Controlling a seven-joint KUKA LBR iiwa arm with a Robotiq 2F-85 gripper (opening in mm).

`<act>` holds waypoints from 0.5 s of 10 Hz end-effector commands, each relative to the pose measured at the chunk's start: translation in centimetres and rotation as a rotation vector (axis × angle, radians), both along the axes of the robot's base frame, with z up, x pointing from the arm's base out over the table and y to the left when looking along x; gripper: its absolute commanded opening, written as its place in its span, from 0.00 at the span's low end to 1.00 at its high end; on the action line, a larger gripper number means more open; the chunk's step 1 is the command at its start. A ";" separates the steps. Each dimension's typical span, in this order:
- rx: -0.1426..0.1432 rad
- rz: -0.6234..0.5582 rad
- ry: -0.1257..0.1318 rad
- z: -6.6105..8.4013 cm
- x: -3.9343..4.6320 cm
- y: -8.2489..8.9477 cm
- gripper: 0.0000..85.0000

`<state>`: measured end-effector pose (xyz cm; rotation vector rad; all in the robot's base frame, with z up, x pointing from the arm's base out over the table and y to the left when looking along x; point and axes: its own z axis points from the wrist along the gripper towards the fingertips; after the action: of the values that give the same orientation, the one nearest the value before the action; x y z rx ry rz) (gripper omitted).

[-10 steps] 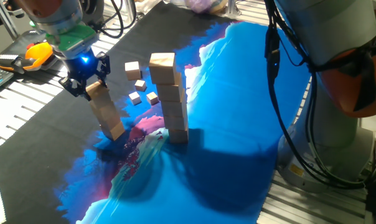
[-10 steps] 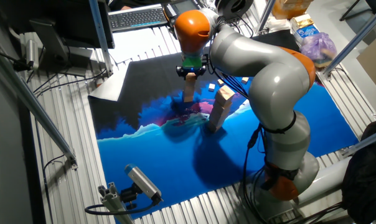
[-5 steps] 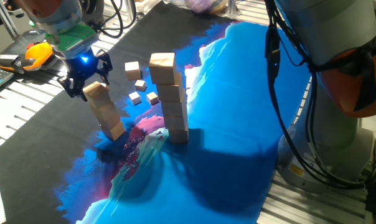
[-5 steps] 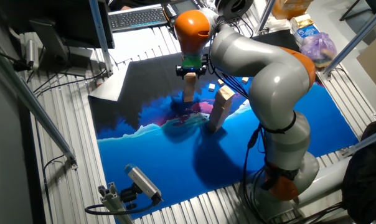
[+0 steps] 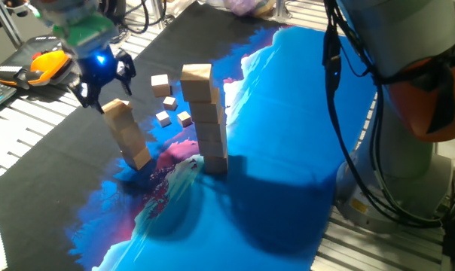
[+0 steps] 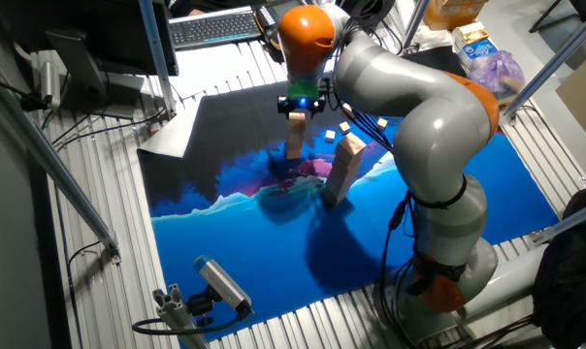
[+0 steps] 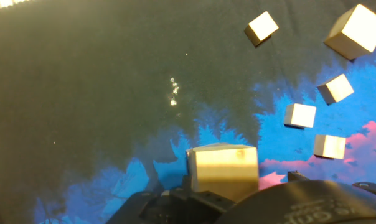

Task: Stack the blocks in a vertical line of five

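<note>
Light-tan blocks [image 5: 211, 120], blue-black-pink mat [image 5: 273, 150]

No readable text, label, brand, number or sign anywhere: none on the wooden blocks [image 7: 223, 170], none on the printed mat [image 5: 273, 150], none near the fingers.

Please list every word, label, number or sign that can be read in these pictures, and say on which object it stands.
None can be read.
The wooden blocks are unmarked.
The keyboard keys are too small to read.
The packaging at the table's far edge is too blurred to read.
</note>
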<state>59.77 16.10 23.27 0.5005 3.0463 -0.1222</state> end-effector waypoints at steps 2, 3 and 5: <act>0.016 0.037 0.007 0.7 1.19 -2.1 0.60; 0.023 0.075 0.013 0.8 1.92 -3.5 0.60; 0.035 0.152 0.034 0.9 3.15 -6.5 0.20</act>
<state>62.98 11.12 24.15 0.2856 3.1117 -0.0693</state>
